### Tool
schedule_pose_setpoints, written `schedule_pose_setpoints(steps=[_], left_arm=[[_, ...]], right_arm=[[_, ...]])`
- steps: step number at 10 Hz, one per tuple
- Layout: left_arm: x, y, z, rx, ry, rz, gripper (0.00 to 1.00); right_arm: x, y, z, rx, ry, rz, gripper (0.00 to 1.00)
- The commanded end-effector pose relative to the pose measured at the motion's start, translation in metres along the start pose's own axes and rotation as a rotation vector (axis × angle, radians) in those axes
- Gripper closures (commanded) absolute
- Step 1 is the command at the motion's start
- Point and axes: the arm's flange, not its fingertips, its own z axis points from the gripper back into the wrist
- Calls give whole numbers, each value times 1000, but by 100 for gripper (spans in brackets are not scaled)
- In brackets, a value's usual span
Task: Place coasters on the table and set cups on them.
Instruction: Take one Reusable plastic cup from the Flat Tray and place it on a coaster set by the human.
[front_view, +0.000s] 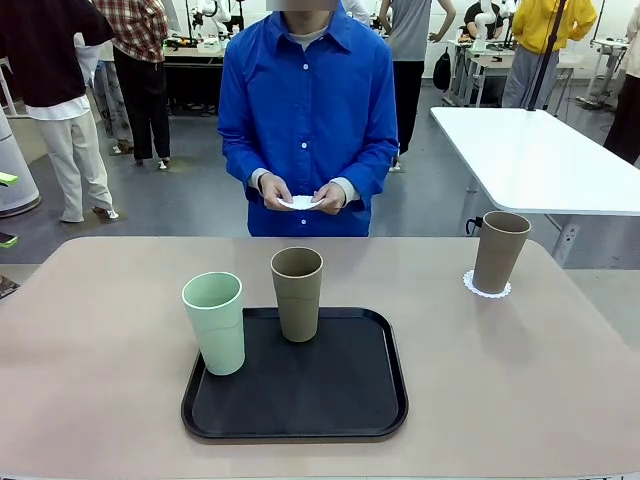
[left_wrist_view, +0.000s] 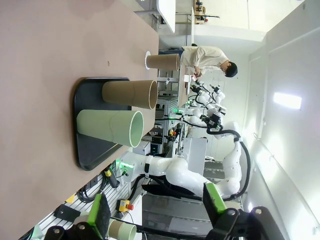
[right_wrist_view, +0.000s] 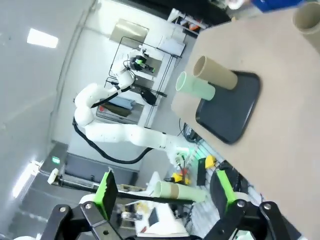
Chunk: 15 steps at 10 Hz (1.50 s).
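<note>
Nearest in, the left gripper (left_wrist_view: 155, 202) hangs well above the table (front_view: 100, 380) with its green-padded fingers (left_wrist_view: 98, 212) spread wide and nothing between them. The right gripper (right_wrist_view: 165, 195) matches it: jaws wide apart, empty, pointing nearly level from high up.

On to the table: a black tray (front_view: 300, 415) sits at six o'clock, close to the robot's edge. The mint cup (front_view: 214, 322) stands upright at the tray's ten o'clock, right by the left rim. The taupe cup (front_view: 297, 293) is upright at the tray's twelve o'clock, just inside the far rim, and the two are near each other but apart.

Out at two o'clock from the tray, well clear of it, the second taupe cup (front_view: 499, 250) stands upright on a coaster (front_view: 474, 289), whose lacy white edge shows around the base.

At twelve o'clock on the far side stands the person (front_view: 305, 110) in a blue shirt. Both hands, one (front_view: 272, 190) and the other (front_view: 331, 196), are up at waist height above the far edge, fingers pinching a white coaster (front_view: 301, 203) between them.
</note>
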Motion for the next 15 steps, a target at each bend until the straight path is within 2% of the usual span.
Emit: schedule_pose_setpoints(steps=[1, 4, 8, 12, 15], left_arm=[[-1, -1, 2, -7, 2, -10, 0], [-1, -1, 2, -7, 2, -10, 0], [-1, -1, 2, -7, 2, -10, 0], [-1, -1, 2, -7, 2, -10, 0], [-1, -1, 2, -7, 2, -10, 0]], right_arm=[[5, -8, 6, -15, -11, -72, 0], [-8, -41, 11, -1, -46, -105, 0], [-17, -53, 18, 15, -60, -111, 0], [-2, -85, 33, 20, -99, -154, 0], [5, -87, 31, -1, -122, -94, 0]])
